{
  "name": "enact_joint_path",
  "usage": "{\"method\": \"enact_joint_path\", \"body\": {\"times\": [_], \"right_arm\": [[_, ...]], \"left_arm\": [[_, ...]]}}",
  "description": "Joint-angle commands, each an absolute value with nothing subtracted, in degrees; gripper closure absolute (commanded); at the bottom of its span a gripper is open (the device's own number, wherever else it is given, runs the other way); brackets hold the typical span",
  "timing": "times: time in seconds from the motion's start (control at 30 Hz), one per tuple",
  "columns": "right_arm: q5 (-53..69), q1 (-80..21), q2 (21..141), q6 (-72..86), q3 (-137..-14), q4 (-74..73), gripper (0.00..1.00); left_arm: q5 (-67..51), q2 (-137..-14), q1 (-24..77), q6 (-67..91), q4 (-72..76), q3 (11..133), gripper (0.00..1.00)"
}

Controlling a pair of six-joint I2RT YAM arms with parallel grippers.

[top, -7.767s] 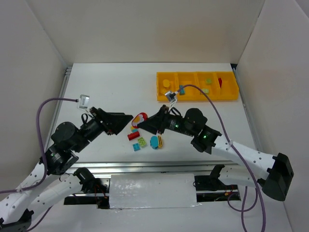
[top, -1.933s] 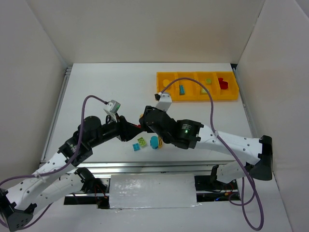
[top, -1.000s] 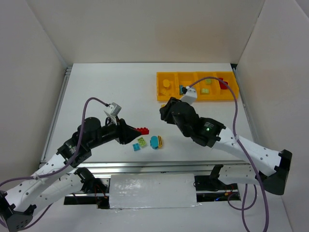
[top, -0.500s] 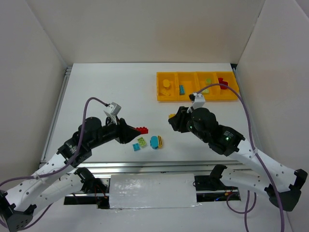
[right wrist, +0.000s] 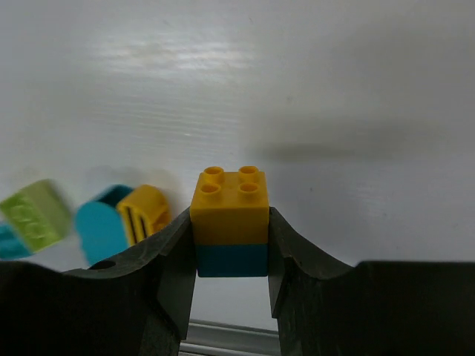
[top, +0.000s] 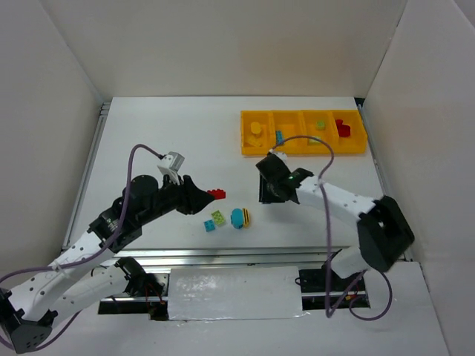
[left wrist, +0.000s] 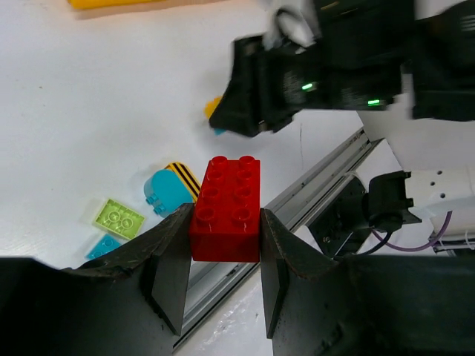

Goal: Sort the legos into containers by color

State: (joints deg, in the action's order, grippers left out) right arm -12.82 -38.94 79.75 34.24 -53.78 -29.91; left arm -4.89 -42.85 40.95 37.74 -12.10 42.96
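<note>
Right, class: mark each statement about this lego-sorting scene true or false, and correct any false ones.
1. The left hand grips a red brick. True.
2. The right hand is empty. False: it grips a yellow-on-blue brick.
3. The yellow tray has four compartments in a row. True.
4. Every brick lies in the tray. False: a green brick and a rounded blue piece lie on the table.

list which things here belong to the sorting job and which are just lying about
Part of the job:
red brick in the left pincer
yellow-and-blue brick in the right pincer
green brick, small blue brick and blue-and-yellow rounded brick on the table
yellow tray

Just there:
purple cables
metal rail at the table's near edge
</note>
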Motion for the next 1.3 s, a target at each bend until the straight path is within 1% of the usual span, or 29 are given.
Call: {"method": "enact_joint_path", "body": {"times": [0.0,0.07,0.2,0.27,0.33,0.37,0.4,0.43,0.47,0.5,0.53,0.57,0.6,0.7,0.8,0.83,0.87,0.9,0.93,0.97,1.0,1.03,1.07,1.1,1.13,1.17,1.27], "right_arm": [[-13.2,-37.5,85.9,34.5,-56.8,-30.6,1.0],[-13.0,-36.9,91.7,33.9,-59.8,-31.5,1.0],[-12.6,-36.5,99.2,33.2,-63.6,-32.2,1.0],[-12.0,-36.5,100.6,33.2,-63.9,-31.2,1.0],[-11.8,-36.4,100.8,33.3,-63.5,-30.7,0.92],[-11.8,-36.5,100.7,33.3,-63.4,-30.6,0.76],[-11.8,-36.5,100.5,33.3,-63.1,-30.6,0.67],[-12.0,-36.6,100.4,33.3,-63.1,-30.8,0.44],[-12.4,-36.5,99.8,33.5,-63.1,-30.9,0.36],[-12.6,-36.5,99.6,33.6,-63.0,-31.1,0.3],[-12.7,-36.6,98.8,33.6,-63.0,-31.3,0.24],[-12.7,-36.6,98.4,33.6,-63.0,-31.4,0.22],[-12.5,-36.5,97.8,33.6,-63.0,-31.5,0.15],[-12.6,-36.5,94.2,33.7,-63.4,-32.3,0.13],[-11.5,-36.5,85.3,34.0,-61.2,-32.5,0.13],[-9.9,-36.5,78.9,33.7,-60.3,-30.8,0.13],[-6.5,-36.5,74.9,31.6,-57.4,-28.7,0.12],[4.9,-36.5,71.1,30.3,-55.4,-25.5,0.12],[12.3,-36.4,63.4,29.1,-53.0,-18.1,0.09],[20.0,-36.5,59.7,27.4,-49.0,-14.4,0.09],[27.3,-36.5,56.8,26.8,-47.7,-11.2,0.08],[38.1,-36.8,51.6,27.4,-46.3,-5.5,0.07],[42.1,-36.8,49.1,28.3,-43.4,-2.4,0.05],[45.5,-36.8,44.8,29.4,-41.9,5.2,0.01],[50.8,-36.8,43.1,31.9,-39.0,9.2,0.0],[53.1,-36.9,41.8,33.2,-38.2,11.9,0.0],[55.4,-37.0,40.8,35.9,-39.3,14.3,0.0]], "left_arm": [[-3.5,-41.4,41.0,37.6,-12.7,45.9,1.0],[-3.3,-40.9,41.0,37.4,-13.6,45.9,1.0],[-3.5,-38.7,41.0,37.2,-14.1,45.2,1.0],[-3.6,-37.9,41.0,37.1,-14.3,44.8,1.0],[-3.4,-36.9,41.0,36.8,-15.0,44.6,1.0],[-3.3,-36.6,41.0,36.7,-15.2,44.6,1.0],[-3.3,-36.5,41.0,36.6,-15.6,44.7,1.0],[-3.2,-36.4,41.0,36.5,-15.7,44.7,1.0],[-3.2,-36.3,41.0,36.4,-15.8,44.6,1.0],[-3.2,-36.3,41.0,36.4,-15.8,44.6,1.0],[-3.3,-36.3,41.0,36.4,-15.6,44.5,1.0],[-3.3,-36.3,41.0,36.5,-15.4,44.3,1.0],[-3.5,-36.3,41.0,36.6,-15.2,44.2,1.0],[-3.8,-36.3,41.0,36.9,-15.0,44.3,1.0],[-5.4,-36.1,41.0,37.5,-14.9,45.2,1.0],[-6.2,-36.0,41.0,37.7,-14.7,45.4,1.0],[-8.9,-35.9,41.0,38.1,-13.8,46.0,1.0],[-10.9,-35.8,41.0,38.3,-12.9,46.1,1.0],[-12.8,-35.6,41.0,38.7,-11.5,46.0,1.0],[-17.8,-35.3,41.0,39.8,-8.3,45.8,1.0],[-20.3,-35.4,40.9,40.3,-6.5,45.6,1.0],[-22.7,-35.5,40.9,41.0,-4.9,45.4,1.0],[-26.7,-35.7,40.9,42.3,-1.9,45.4,1.0],[-28.7,-35.8,40.9,43.0,-0.5,45.2,1.0],[-30.6,-36.2,40.9,43.8,1.9,44.6,1.0],[-34.7,-36.4,40.9,45.3,5.9,44.2,1.0],[-39.4,-37.4,41.0,48.5,12.2,43.1,1.0]]}}
